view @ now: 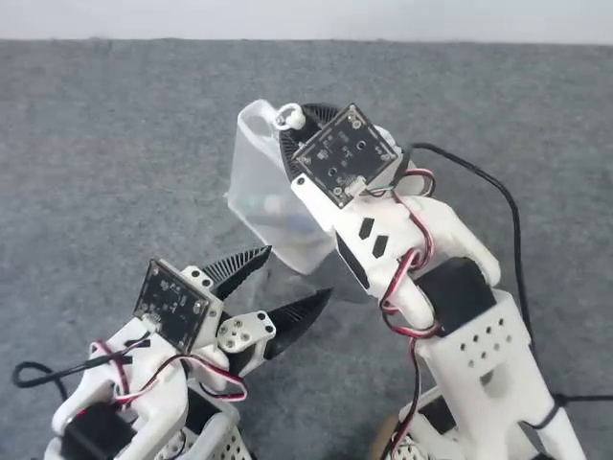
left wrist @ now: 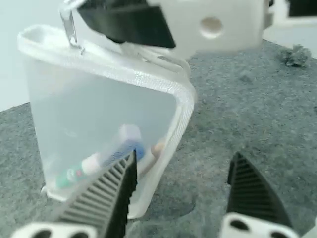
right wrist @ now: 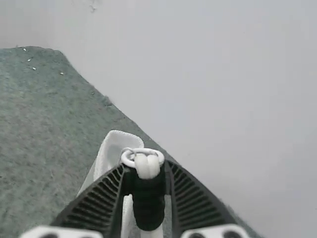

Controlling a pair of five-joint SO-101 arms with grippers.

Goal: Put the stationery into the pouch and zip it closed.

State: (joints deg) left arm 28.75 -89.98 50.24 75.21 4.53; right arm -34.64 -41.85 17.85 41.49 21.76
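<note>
A translucent pouch (view: 273, 206) hangs in the air over the grey mat, held up from above. My right gripper (view: 299, 123) is shut on its zipper pull (view: 290, 117), whose white ring (right wrist: 142, 157) sits between the black fingers. Pens and other stationery (left wrist: 111, 156) lie in the bottom of the pouch (left wrist: 94, 114). My left gripper (left wrist: 184, 166) is open just in front of the pouch's lower corner, not touching it. From above, the left gripper (view: 283, 287) sits low, near the pouch's near edge.
Grey felt mat (view: 115, 172) covers the table, with free room to the left and behind the pouch. A black cable (view: 508, 206) loops to the right of the right arm. A white wall runs along the mat's far edge.
</note>
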